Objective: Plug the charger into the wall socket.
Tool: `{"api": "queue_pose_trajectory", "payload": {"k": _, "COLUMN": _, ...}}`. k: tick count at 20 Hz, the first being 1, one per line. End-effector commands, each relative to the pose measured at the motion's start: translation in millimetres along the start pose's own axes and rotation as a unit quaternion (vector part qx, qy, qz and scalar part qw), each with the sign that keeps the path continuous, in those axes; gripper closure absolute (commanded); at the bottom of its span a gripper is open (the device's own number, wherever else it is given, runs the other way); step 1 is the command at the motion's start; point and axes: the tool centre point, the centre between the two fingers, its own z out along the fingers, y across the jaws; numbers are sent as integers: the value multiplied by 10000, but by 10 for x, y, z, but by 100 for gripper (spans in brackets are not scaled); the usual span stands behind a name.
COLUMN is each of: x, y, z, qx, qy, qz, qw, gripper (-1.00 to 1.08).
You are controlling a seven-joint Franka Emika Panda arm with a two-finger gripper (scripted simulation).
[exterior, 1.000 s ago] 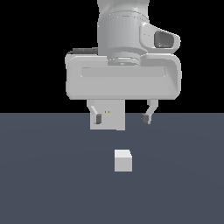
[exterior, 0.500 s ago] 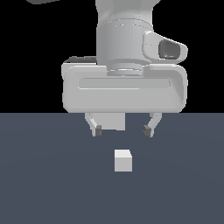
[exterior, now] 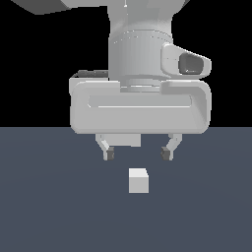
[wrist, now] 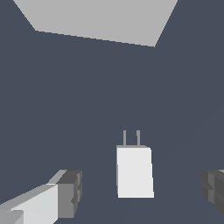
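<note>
The charger (exterior: 138, 180) is a small light-grey cube lying on the dark floor, just nearer the camera than my gripper. In the wrist view the charger (wrist: 134, 171) shows two thin prongs pointing toward the wall socket (wrist: 98, 19), a large light-grey block farther off. In the exterior view only a strip of the wall socket (exterior: 129, 141) shows behind my hand; its holes are hidden. My gripper (exterior: 139, 154) hangs open above the floor, fingers spread wide, nothing between them. One fingertip (wrist: 68, 193) sits to one side of the charger, the other at the frame edge.
The dark blue-grey floor (exterior: 49, 206) stretches all round the charger. My large white hand body (exterior: 140, 106) blocks most of the view behind it. Beyond the floor is black background.
My hand has come down and toward the camera, growing larger in view. It now covers the wall socket's face, which showed its holes a second ago. The charger has not moved.
</note>
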Motion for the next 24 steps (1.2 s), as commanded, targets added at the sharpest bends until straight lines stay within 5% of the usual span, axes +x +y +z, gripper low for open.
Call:
{"api": "queue_pose_trajectory", "payload": {"k": 1, "x": -22, "y": 0, "z": 80, "qx": 1, "qy": -1, "qz": 0, "qw": 10000, "gripper": -92}}
{"api": "queue_pose_trajectory", "payload": {"k": 13, "x": -85, "y": 0, "z": 419, "qx": 1, "qy": 2, "qz": 0, "qw": 10000, "gripper": -92}}
{"api": "queue_pose_trajectory", "payload": {"k": 14, "x": -85, "y": 0, "z": 419, "qx": 1, "qy": 2, "qz": 0, "qw": 10000, "gripper": 108}}
{"api": "queue_pose_trajectory", "payload": {"k": 24, "x": -87, "y": -1, "z": 416, "qx": 1, "qy": 2, "qz": 0, "qw": 10000, "gripper": 108}}
